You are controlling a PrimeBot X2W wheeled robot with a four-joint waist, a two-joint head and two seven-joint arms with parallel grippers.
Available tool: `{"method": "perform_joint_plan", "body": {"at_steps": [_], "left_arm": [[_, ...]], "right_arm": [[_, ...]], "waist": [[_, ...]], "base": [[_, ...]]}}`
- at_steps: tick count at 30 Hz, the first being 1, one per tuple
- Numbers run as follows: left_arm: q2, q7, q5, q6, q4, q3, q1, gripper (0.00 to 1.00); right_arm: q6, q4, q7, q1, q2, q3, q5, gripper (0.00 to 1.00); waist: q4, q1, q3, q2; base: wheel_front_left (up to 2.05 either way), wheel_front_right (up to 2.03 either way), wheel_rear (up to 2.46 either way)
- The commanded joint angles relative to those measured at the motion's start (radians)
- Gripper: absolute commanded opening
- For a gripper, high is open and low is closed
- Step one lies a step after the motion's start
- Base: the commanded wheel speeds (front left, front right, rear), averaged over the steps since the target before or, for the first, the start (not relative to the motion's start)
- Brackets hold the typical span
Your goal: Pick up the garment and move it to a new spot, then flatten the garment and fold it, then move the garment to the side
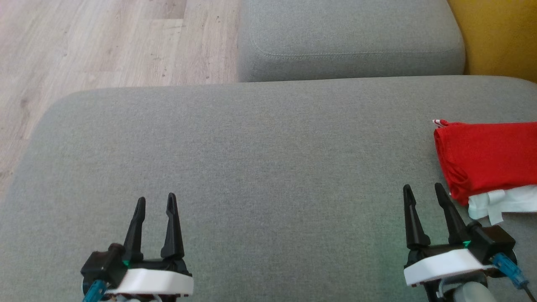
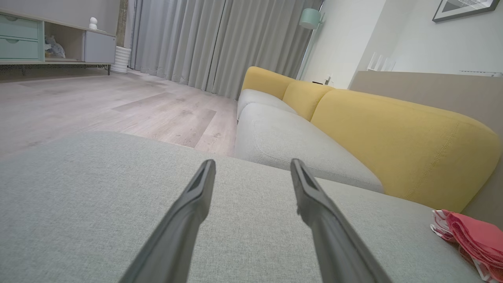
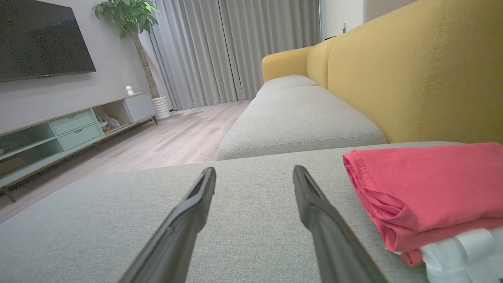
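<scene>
– Grey sofa cushion [image 1: 268, 167] takes up most of the head view, with pale wood floor [image 1: 105, 42] at the upper left and a second seat cushion [image 1: 348, 37] beyond. Where is the garment?

– Folded, at the right side of that cushion: the red garment [image 1: 486, 159], with a white layer [image 1: 503, 201] showing under its near side. It lies just beside the right gripper [image 1: 422, 186], not touching it.

– What do the wrist views add?

– The room. The left wrist view shows the yellow backrest [image 2: 393, 145], grey curtains [image 2: 216, 39] and a framed picture [image 2: 463, 10]. The right wrist view shows a dark television [image 3: 39, 35], a potted plant [image 3: 125, 15] and a low cabinet [image 3: 70, 125], plus the stacked folds along the garment's edge.

– And the grippers?

– The left gripper [image 1: 156, 198] sits at the lower left, well apart from the garment. Both have their fingers parted by a moderate gap, with bare cushion between them, and neither grips anything. Whether the fingers touch the cushion, I cannot tell.
</scene>
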Motion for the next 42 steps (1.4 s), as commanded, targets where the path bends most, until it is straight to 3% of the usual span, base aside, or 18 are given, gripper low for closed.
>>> {"method": "perform_joint_plan", "body": {"at_steps": [1, 7, 8, 12, 42], "left_arm": [[0.000, -0.006, -0.004, 0.000, -0.029, 0.028, -0.023, 1.00], [0.000, -0.006, -0.011, -0.009, -0.033, 0.031, -0.019, 1.00], [0.000, 0.000, -0.011, -0.011, -0.001, 0.000, 0.000, 0.00], [0.000, 0.001, -0.012, -0.010, 0.056, -0.001, 0.016, 0.00], [0.003, 0.086, -0.307, -0.022, 0.047, 0.062, -0.016, 0.00]], "right_arm": [[-0.001, -0.029, -0.013, -0.025, -0.004, 0.025, -0.001, 1.00], [-0.001, -0.030, -0.014, -0.027, -0.004, 0.024, -0.003, 1.00], [0.000, 0.000, 0.000, 0.000, 0.000, 0.000, 0.000, 0.00], [0.000, 0.057, 0.002, 0.012, 0.001, 0.002, 0.001, 0.00], [0.000, 0.045, 0.077, -0.024, -0.010, -0.025, 0.352, 0.00]], "waist": [[0.000, 0.0000, 0.000, 0.0000], [-0.002, 0.0000, -0.002, 0.0000], [-0.002, 0.0000, -0.002, 0.0000], [-0.003, 0.0000, -0.002, 0.0000], [-0.018, 0.0000, 0.007, 0.0000]], "base": [[0.00, 0.00, 0.00], [0.00, 0.00, 0.00], [0.00, 0.00, 0.00], [0.00, 0.00, 0.00], [0.00, 0.00, 0.00]]}}
